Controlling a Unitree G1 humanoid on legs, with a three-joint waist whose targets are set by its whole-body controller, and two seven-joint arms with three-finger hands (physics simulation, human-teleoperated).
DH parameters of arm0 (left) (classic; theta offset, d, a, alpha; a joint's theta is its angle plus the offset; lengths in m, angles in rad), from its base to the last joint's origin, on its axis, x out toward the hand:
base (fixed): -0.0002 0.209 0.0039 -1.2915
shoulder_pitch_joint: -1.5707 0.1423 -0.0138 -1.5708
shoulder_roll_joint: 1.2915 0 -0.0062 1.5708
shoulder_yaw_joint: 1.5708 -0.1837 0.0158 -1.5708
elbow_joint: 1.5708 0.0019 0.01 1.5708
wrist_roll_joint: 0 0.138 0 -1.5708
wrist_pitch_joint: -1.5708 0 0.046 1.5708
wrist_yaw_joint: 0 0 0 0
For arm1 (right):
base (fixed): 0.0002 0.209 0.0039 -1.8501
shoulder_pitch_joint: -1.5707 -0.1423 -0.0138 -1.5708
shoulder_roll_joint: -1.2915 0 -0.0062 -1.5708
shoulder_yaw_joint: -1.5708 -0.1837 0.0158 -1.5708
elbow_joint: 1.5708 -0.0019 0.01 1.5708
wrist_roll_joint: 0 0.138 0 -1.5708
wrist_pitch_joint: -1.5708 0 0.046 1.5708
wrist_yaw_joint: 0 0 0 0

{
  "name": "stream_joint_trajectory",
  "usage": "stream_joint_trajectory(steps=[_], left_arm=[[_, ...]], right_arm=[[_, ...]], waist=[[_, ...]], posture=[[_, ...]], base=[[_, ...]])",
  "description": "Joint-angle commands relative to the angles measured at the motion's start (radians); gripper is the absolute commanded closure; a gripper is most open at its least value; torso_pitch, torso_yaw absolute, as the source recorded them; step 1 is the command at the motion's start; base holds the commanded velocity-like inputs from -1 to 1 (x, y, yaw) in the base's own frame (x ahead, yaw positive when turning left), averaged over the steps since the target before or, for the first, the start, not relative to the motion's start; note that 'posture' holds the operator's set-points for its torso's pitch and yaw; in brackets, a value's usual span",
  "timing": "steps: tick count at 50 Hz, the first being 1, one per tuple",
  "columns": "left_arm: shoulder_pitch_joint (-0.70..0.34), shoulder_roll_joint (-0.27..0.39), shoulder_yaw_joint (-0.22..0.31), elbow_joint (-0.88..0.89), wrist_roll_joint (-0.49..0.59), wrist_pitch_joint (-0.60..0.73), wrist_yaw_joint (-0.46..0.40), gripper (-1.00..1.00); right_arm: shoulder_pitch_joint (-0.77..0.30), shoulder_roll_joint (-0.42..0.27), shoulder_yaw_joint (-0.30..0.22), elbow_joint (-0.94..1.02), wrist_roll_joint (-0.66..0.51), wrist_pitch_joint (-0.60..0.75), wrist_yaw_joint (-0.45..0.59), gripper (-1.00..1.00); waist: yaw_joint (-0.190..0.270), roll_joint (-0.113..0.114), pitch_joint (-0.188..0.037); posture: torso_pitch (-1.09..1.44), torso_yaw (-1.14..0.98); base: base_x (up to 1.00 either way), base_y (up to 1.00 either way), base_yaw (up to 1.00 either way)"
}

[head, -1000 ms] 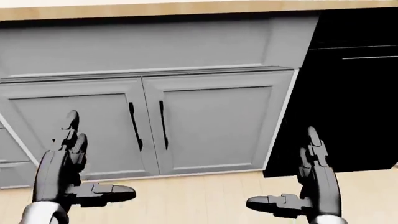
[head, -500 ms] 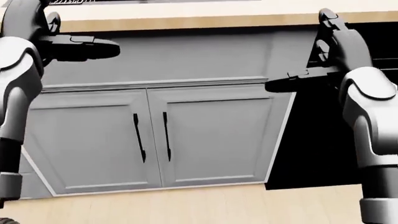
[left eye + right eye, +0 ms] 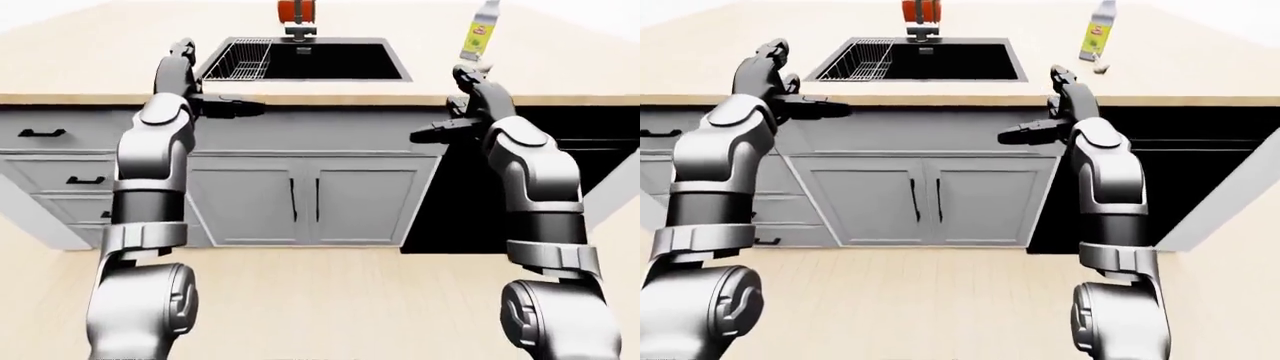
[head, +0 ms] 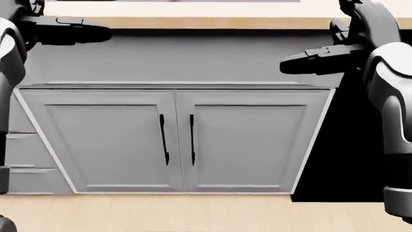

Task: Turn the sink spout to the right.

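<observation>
- We saw the sink spout (image 3: 299, 31) at the top of the left-eye view, a short dark piece at the far rim of the black sink basin (image 3: 340, 61), under a red object (image 3: 296, 10) cut off by the top edge.
- A wire rack (image 3: 240, 60) lay in the basin's left part.
- The basin was set in a pale wooden countertop (image 3: 80, 52); grey cabinet doors (image 4: 174, 140) with dark handles stood below it, drawers (image 3: 50, 150) to the left, a black opening (image 3: 470, 210) to the right, and light wood flooring (image 3: 320, 300) beneath.
- A bottle (image 3: 1097, 20) with a yellow-green label stood right of the basin; we could not read its writing.
- Our left hand (image 3: 205, 97) and right hand (image 3: 1050, 120) were raised by the counter edge, fingers spread, touching nothing.
</observation>
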Motion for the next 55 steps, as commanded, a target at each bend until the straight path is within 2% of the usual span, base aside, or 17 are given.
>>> stream_joint_trajectory(steps=[1,13,14,22,26,32,34,35,36,38,39,44,46,48,49,51,55], left_arm=[[-0.045,0.017,0.007,-0.041,0.001,-0.026,0.001,-1.0],[-0.061,0.029,0.007,-0.033,0.01,-0.018,-0.007,-1.0],[-0.062,0.03,0.009,-0.032,0.01,-0.018,-0.007,-1.0],[-0.067,0.037,0.008,-0.031,0.022,-0.023,-0.003,-1.0],[-0.064,0.043,0.015,-0.035,0.019,-0.021,-0.004,-1.0],[-0.069,0.058,0.022,-0.023,0.016,-0.021,-0.005,-1.0],[-0.069,0.061,0.023,-0.022,0.014,-0.02,-0.004,-1.0],[-0.07,0.063,0.024,-0.022,0.012,-0.019,-0.005,-1.0],[-0.073,0.067,0.026,-0.014,0.011,-0.022,-0.005,-1.0],[-0.084,0.076,0.031,0.0,0.005,-0.023,-0.004,-1.0],[-0.087,0.081,0.032,0.001,0.003,-0.02,-0.004,-1.0],[-0.087,0.085,0.034,0.019,-0.006,-0.031,0.001,-1.0],[-0.089,0.09,0.035,0.022,-0.009,-0.031,0.0,-1.0],[-0.096,0.1,0.043,0.027,-0.018,-0.027,0.005,-1.0],[-0.101,0.105,0.042,0.038,-0.019,-0.031,0.005,-1.0],[-0.107,0.115,0.044,0.043,-0.023,-0.029,0.004,-1.0],[-0.117,0.127,0.047,0.066,-0.033,-0.033,0.003,-1.0]], right_arm=[[-0.043,-0.017,-0.014,-0.047,0.0,-0.022,-0.002,-1.0],[-0.063,-0.023,-0.013,-0.024,-0.007,-0.014,0.003,-1.0],[-0.061,-0.023,-0.015,-0.023,-0.006,-0.015,0.004,-1.0],[-0.052,-0.022,-0.013,-0.031,-0.005,-0.009,0.004,-1.0],[-0.052,-0.023,-0.013,-0.043,-0.007,0.006,0.008,-1.0],[-0.052,-0.022,-0.015,-0.047,-0.007,0.01,0.008,-1.0],[-0.049,-0.02,-0.016,-0.044,-0.007,0.007,0.007,-1.0],[-0.049,-0.02,-0.016,-0.045,-0.006,0.009,0.008,-1.0],[-0.05,-0.021,-0.015,-0.045,-0.006,0.01,0.009,-1.0],[-0.048,-0.022,-0.014,-0.046,-0.006,0.009,0.011,-1.0],[-0.049,-0.023,-0.014,-0.045,-0.007,0.008,0.011,-1.0],[-0.049,-0.02,-0.011,-0.047,-0.013,0.008,0.011,-1.0],[-0.049,-0.022,-0.012,-0.052,-0.014,0.014,0.012,-1.0],[-0.046,-0.024,-0.017,-0.058,-0.012,0.019,0.012,-1.0],[-0.043,-0.024,-0.017,-0.062,-0.012,0.02,0.011,-1.0],[-0.041,-0.026,-0.019,-0.065,-0.011,0.022,0.013,-1.0],[-0.05,-0.028,-0.018,-0.062,-0.01,0.026,0.012,-1.0]], waist=[[0.001,0.0,-0.034],[-0.005,0.004,-0.033],[-0.006,0.005,-0.052],[-0.009,0.055,-0.019],[-0.009,0.048,-0.021],[0.005,-0.003,-0.009],[0.01,-0.044,-0.014],[0.01,-0.081,-0.032],[0.004,-0.056,-0.031],[0.007,-0.058,-0.027],[0.001,-0.048,-0.036],[-0.013,0.006,-0.012],[-0.021,0.038,-0.019],[-0.027,0.097,-0.04],[-0.017,0.082,-0.032],[-0.018,0.089,-0.014],[0.0,0.056,-0.024]], posture=[[0.0,0.0],[0.0,0.0],[0.0,0.0],[0.0,0.0],[0.0,0.0],[0.0,0.0],[0.0,0.0],[0.0,0.0],[0.0,0.0],[0.0,0.0],[0.0,0.0],[0.0,0.0],[0.0,0.0],[0.0,0.0],[0.0,0.0],[0.0,0.0],[0.0,0.0]], base=[[0.01,0.0,0.0],[0.02,0.0,0.0],[0.05,0.0,0.0],[0.17,0.0,0.0],[0.3,0.0,0.0],[0.41,0.0,0.0],[0.37,0.0,0.0],[0.32,0.0,0.0],[0.33,0.0,0.0],[0.32,0.0,0.0],[0.41,0.0,0.0],[0.48,0.0,0.0],[0.51,0.0,0.0],[0.51,0.0,0.0],[0.5,0.0,0.0],[0.51,0.0,0.0],[0.51,0.0,0.0]])
